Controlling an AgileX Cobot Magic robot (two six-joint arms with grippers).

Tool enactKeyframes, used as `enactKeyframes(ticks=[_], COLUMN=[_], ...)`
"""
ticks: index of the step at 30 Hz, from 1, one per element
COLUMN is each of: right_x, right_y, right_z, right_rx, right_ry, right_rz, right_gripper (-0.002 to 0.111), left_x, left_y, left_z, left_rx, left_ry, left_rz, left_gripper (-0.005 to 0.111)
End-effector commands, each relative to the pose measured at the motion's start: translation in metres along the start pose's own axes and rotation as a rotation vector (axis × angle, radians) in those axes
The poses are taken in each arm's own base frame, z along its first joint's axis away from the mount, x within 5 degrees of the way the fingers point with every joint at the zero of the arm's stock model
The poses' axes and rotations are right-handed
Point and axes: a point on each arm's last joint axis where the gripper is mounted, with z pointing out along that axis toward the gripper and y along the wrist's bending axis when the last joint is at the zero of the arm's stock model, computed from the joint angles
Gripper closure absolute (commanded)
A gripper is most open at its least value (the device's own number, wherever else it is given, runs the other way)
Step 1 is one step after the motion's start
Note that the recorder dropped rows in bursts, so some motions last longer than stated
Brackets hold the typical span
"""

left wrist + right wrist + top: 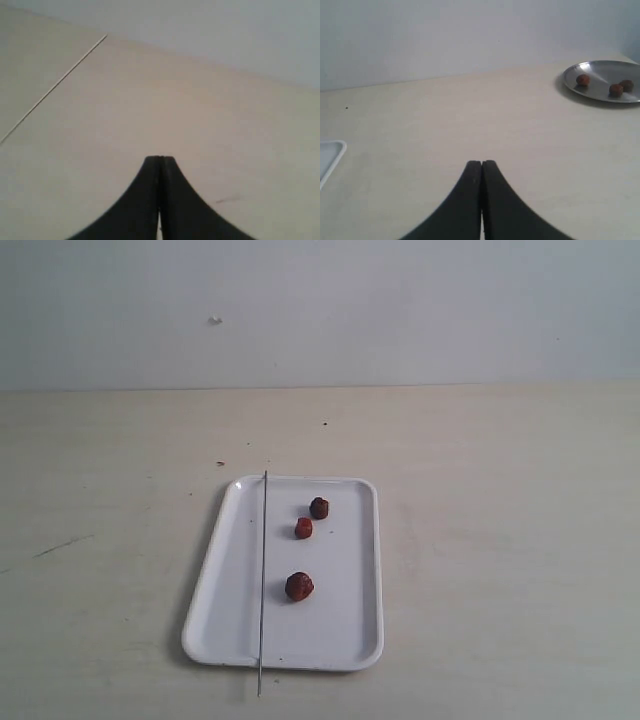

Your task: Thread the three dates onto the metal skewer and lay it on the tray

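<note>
Exterior view is lit softly and evenly; no glare is seen. A thin grey shadow is cast along the left and near edges of the tray (340, 632), w/ small ones under the three dates (303, 528). Detail is soft, colours washed out.

Left wrist view is blurred throughout, w/ a warm pinkish cast on the table (225, 125). The left gripper (160, 160) is rendered as a dark, fuzzy silhouette.

Right wrist view is sharper. A bright sheen is seen on the metal plate (600, 70), w/ a shadow under its rim. The right gripper (481, 163) is underexposed.
</note>
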Motion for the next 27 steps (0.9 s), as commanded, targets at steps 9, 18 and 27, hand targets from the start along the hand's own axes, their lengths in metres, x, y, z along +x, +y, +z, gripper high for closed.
enactKeyframes(ticks=[9,18,27], right_x=[0.001,0.001,0.001], right_y=[0.000,0.000,0.000], right_z=[0.000,0.000,0.000], right_rx=[0.004,0.004,0.004], right_ry=[-0.009,-0.009,-0.009], right_rz=[0.002,0.002,0.002], right_gripper=[0.108,0.108,0.108], left_x=[-0.018,0.015,0.031], left_y=[-0.036,-0.119,-0.172], left_z=[0.078,0.096,0.074], left_rx=[0.043,0.591,0.644], left_ry=[0.927,0.861,0.817], left_rz=[0.131,0.050,0.228], left_gripper=[0.107,0.107,0.107])
